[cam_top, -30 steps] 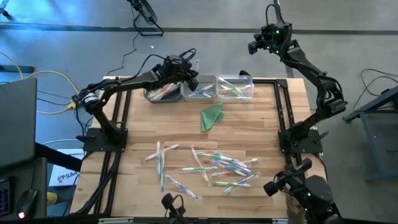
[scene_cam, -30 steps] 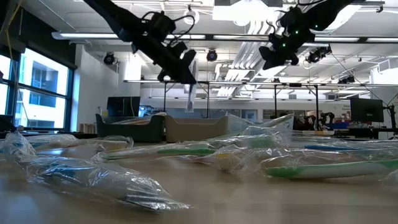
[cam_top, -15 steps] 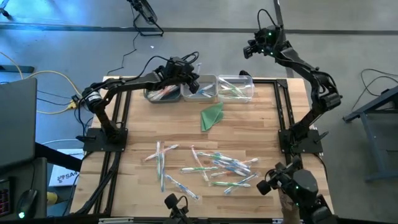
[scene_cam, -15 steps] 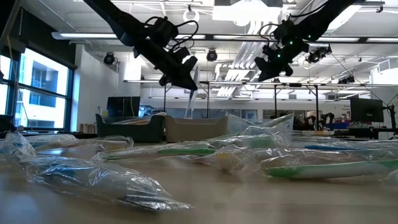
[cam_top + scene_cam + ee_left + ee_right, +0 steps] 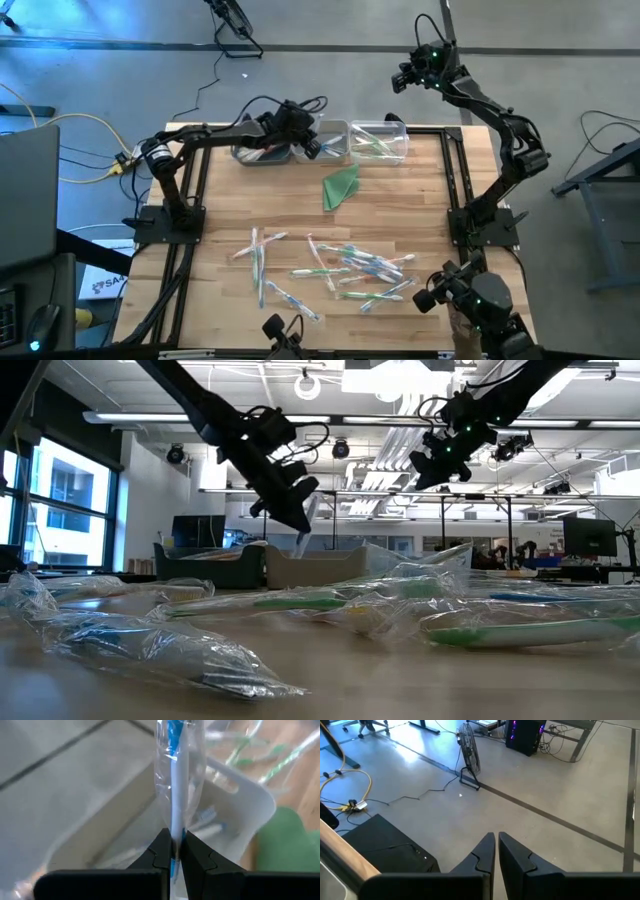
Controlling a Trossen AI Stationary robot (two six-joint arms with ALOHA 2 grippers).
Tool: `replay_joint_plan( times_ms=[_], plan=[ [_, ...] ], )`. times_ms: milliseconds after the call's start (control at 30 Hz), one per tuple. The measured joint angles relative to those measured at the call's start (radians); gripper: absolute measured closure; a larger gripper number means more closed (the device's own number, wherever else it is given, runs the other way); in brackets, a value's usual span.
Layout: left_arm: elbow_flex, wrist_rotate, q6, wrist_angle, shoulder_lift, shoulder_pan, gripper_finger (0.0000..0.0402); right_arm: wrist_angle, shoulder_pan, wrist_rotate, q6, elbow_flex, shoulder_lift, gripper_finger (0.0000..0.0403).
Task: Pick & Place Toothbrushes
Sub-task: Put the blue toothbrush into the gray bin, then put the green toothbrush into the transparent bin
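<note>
overhead, the left hand is clenched on a wrapped blue toothbrush, holding it above the middle bin of three at the table's far edge. the right hand, clenched on nothing, hangs beyond the far right corner over the grey floor. loose toothbrushes lie scattered near the near edge, well apart from a green cloth.
</note>
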Motion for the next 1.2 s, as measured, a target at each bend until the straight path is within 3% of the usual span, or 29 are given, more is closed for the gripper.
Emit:
replay_joint_plan(
  times_ms=[267,667,1200],
  plan=[
    [0.0,-0.015,-0.005,-0.01,0.0,0.002,0.0377,0.0,0.0,0.0,0.001,0.0,0.0,0.0388],
    [0.0,0.039,0.048,0.018,0.0,0.0,0.0252,0.0,0.0,0.0,0.0,0.0,0.0,0.0388],
    [0.0,0.05,-0.133,0.088,0.0,0.0,0.0245,-0.001,0.0,-0.022,-0.001,0.0,0.0,0.0388]
  ],
)
